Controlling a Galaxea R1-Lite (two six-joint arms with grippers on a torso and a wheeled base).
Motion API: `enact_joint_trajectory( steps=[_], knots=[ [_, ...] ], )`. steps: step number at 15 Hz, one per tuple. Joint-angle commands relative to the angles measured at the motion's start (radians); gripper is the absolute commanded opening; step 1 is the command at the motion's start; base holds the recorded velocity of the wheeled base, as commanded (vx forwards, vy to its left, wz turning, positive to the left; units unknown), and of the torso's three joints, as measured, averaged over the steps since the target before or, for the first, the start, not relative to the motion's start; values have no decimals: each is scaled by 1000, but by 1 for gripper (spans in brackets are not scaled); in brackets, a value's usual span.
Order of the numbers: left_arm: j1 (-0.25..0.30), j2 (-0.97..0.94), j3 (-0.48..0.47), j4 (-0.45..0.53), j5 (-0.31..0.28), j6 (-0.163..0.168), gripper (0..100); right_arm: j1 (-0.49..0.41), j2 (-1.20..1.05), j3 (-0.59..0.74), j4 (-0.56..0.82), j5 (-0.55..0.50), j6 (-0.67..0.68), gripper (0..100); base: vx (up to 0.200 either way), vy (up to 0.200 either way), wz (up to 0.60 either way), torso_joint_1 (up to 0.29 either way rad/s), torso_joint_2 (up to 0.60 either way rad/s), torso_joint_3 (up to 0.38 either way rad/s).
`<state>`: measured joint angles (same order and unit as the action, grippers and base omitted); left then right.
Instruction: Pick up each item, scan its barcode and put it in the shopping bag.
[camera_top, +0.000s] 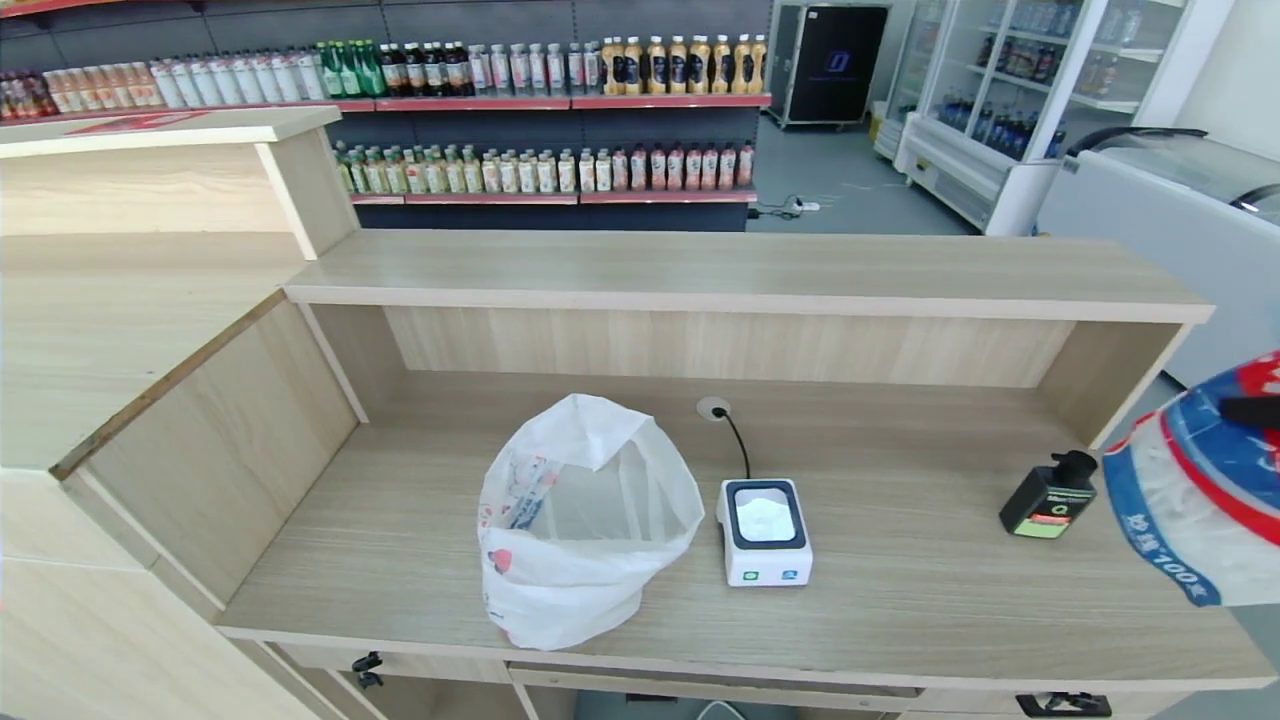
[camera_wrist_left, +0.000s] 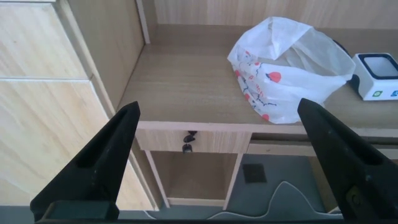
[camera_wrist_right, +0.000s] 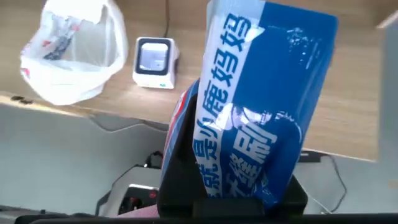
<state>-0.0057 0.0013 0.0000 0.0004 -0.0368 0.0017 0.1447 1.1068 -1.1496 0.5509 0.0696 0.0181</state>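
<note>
Wood-grain checkout counter (camera_top: 900, 600) carries three items standing on its surface, and a fourth is held above it. One white box-shaped barcode scanner (camera_top: 764, 532) with a dark-rimmed window sits near the middle, and one thin black cable (camera_top: 738, 440) runs from its back to a round port behind it. One white translucent plastic shopping bag (camera_top: 585, 525) with red print stands just to the left of the scanner, mouth open and upward, close to it but apart. One small black pump bottle (camera_top: 1048, 497) with a green and red label stands well to the right of the scanner. One large blue, white and red plastic-wrapped package (camera_wrist_right: 267, 81) is off the counter, further right of the scanner than the bottle. The right gripper (camera_wrist_right: 233, 180) pinches its upper end. The left gripper (camera_wrist_left: 217, 104) hangs in front of the counter edge, left of the scanner and beyond the bag, jaws spread wide and holding nothing.
</note>
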Motion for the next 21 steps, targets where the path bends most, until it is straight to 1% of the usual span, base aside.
enact_joint_trajectory(
  steps=[1,2,3,4,5,6,7,8,11,12,14,17,19,21],
  knots=[
    [0,0,0,0,0,0,100,-83,117,-24,-26,147,26,0,0,0,600,7,2,-2],
    [0,0,0,0,0,0,100,-132,151,1,-57,273,11,0,0,0,600,7,12,2],
    [0,0,0,0,0,0,100,-183,186,25,-74,369,-21,0,0,0,0,0,0,0],
    [0,0,0,0,0,0,100,-220,217,45,-80,427,-93,0,0,0,0,0,0,0],
    [0,0,0,0,0,0,100,-260,245,64,-89,484,-132,0,0,0,0,0,0,0],
    [0,0,0,0,0,0,100,-286,263,77,-108,558,-130,0,0,0,0,0,0,0],
    [0,0,0,0,0,0,100,-352,311,97,-138,717,-138,0,0,0,0,0,0,0],
    [0,0,0,0,0,0,100,-376,350,94,-140,768,-136,0,0,0,0,0,0,0],
    [0,0,0,0,0,0,100,-404,420,93,-160,816,-133,0,0,0,0,0,0,0],
    [0,0,0,0,0,0,100,-432,456,97,-160,881,-133,0,0,0,0,0,0,0],
    [0,0,0,0,0,0,100,-465,498,105,-161,981,-139,0,0,0,0,0,0,0],
    [0,0,0,0,0,0,100,-482,535,114,-160,998,-171,0,0,0,0,0,0,0],
    [0,0,0,0,0,0,100,-502,538,182,-160,1000,-251,0,0,0,0,0,0,0],
    [0,0,0,0,0,0,100,-508,539,249,-157,1001,-362,0,0,0,0,0,0,0]
  ],
)
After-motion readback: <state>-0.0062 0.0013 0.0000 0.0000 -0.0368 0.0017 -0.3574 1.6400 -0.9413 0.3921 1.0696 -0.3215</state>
